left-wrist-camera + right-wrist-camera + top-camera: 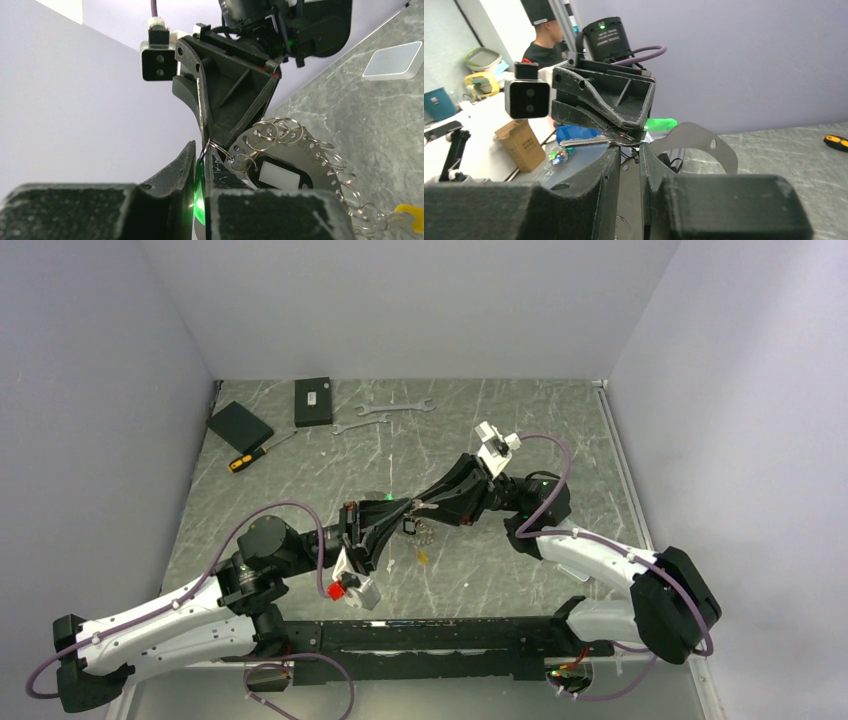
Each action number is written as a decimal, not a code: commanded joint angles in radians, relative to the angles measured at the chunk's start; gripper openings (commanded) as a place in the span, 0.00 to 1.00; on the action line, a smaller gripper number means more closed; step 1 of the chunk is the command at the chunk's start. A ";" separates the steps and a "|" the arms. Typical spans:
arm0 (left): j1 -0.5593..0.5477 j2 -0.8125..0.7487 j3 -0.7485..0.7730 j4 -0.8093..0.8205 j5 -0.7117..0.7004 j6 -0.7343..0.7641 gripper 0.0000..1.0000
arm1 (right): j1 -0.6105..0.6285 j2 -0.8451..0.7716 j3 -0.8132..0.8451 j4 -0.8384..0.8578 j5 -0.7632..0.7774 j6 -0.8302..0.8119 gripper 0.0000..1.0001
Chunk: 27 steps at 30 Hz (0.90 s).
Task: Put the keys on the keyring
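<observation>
Both arms meet tip to tip over the middle of the desk. The left gripper is clenched on the keys. The green tag is pinched in the slit between its fingers, and one silver blade sticks out sideways in the right wrist view. The right gripper has its fingers drawn almost together. The left wrist view shows a thin silver edge in their seam, so it looks pinched on a key of the same bunch, but the exact contact is hidden.

The keyring is a large flat metal plate punched with holes, hanging just beside the fingertips. It has small split rings along its rim and a yellow tag at its low end. Whether any ring passes through the bunch cannot be told.

Handling, as a judgement:
- **Keys:** light, stiff, smooth metal, likely to slip or swivel in a pinch. The bunch is loose-jointed, so free keys will swing.
- **Where to hold:** the plastic tag is the better hold, being broader and less slick. A flat key head, held across its faces, is second choice.
- **Plate:** looks much heavier than the bunch and will dangle and twist.
- **Split rings:** springy and need prying, so a hold close to the key's hole is probably best.
</observation>
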 commanded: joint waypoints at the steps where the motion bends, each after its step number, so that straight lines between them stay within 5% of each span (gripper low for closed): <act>1: -0.003 -0.006 0.007 0.010 -0.034 0.017 0.17 | 0.008 -0.058 0.015 -0.239 0.136 -0.195 0.00; 9: -0.002 0.025 -0.009 -0.035 -0.102 0.049 0.34 | 0.008 -0.151 0.026 -0.554 0.300 -0.410 0.00; 27: -0.002 0.051 -0.025 -0.118 -0.201 0.026 0.43 | 0.007 -0.228 0.038 -0.817 0.510 -0.642 0.00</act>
